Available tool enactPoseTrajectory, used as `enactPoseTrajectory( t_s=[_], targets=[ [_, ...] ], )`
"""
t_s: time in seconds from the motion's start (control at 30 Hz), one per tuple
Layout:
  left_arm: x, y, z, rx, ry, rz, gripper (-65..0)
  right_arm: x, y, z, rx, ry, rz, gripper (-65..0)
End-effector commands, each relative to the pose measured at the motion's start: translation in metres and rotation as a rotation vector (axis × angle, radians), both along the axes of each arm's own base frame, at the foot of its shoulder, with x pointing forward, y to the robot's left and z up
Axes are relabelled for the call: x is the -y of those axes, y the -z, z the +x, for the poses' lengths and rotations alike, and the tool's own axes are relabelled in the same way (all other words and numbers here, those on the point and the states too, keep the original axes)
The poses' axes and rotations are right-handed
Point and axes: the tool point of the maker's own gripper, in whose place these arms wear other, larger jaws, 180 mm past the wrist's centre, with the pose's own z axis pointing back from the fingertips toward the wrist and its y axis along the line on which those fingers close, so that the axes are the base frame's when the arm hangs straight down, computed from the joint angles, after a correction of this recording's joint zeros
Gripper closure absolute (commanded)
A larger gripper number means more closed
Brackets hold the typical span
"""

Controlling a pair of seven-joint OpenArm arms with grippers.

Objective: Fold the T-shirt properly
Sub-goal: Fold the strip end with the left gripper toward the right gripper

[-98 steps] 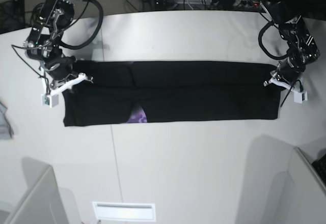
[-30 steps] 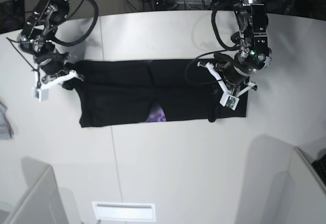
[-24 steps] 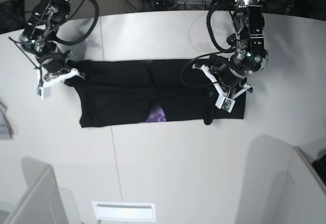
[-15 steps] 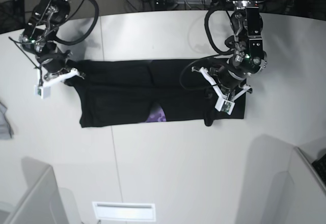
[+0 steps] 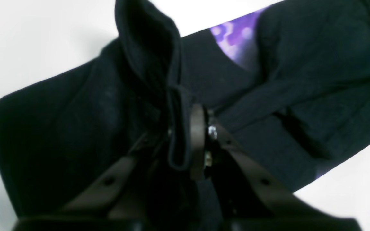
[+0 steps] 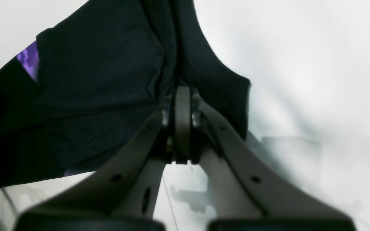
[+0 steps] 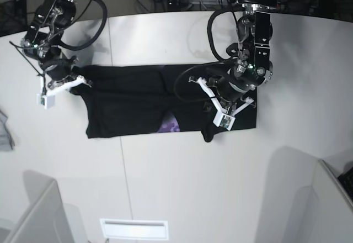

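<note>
The black T-shirt [image 7: 127,105] lies as a long folded band across the white table [image 7: 182,182], with a bit of purple print [image 7: 169,126] showing at its front edge. On the band's right, my left gripper [image 7: 197,83] is shut on the T-shirt's right end, lifted and doubled over the band. In the left wrist view the left gripper [image 5: 185,138] pinches a bunched fold of black T-shirt [image 5: 59,128]. At the band's left end, my right gripper [image 7: 81,80] is shut on a corner of the cloth. Up close, the right gripper [image 6: 181,96] clamps the T-shirt [image 6: 101,80] edge.
Grey partitions stand at the front left [image 7: 33,210] and front right [image 7: 325,199]. A white slotted plate [image 7: 134,229] sits at the table's front edge. Cables and equipment [image 7: 220,0] run behind the table.
My left gripper has carried the T-shirt's right end further to the left in the base view, so the band looks shorter. The right gripper has held still.
</note>
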Motion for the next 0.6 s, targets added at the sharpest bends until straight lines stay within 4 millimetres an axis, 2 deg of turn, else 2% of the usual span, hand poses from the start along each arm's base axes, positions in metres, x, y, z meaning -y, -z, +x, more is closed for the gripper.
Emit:
enactPoseTrajectory(
  t_s=[0.0, 0.13, 0.27, 0.57],
  targets=[
    [0.007, -0.013, 0.008, 0.048, 0.007, -0.026, 0.0, 0.004, -0.012, 0.009, 0.049, 0.001, -0.010, 0.0],
    [0.016, -0.012, 0.005, 0.041, 0.033, -0.028, 0.0, 0.004, -0.012, 0.009, 0.049, 0.001, -0.010, 0.0],
    [0.015, -0.003, 0.002, 0.015, 0.032, -0.025, 0.0, 0.004, -0.012, 0.009, 0.049, 0.001, -0.010, 0.0],
    [0.013, -0.003, 0.003, 0.016, 0.024, -0.026, 0.0, 0.004, -0.012, 0.009, 0.049, 0.001, -0.010, 0.0]
  ],
)
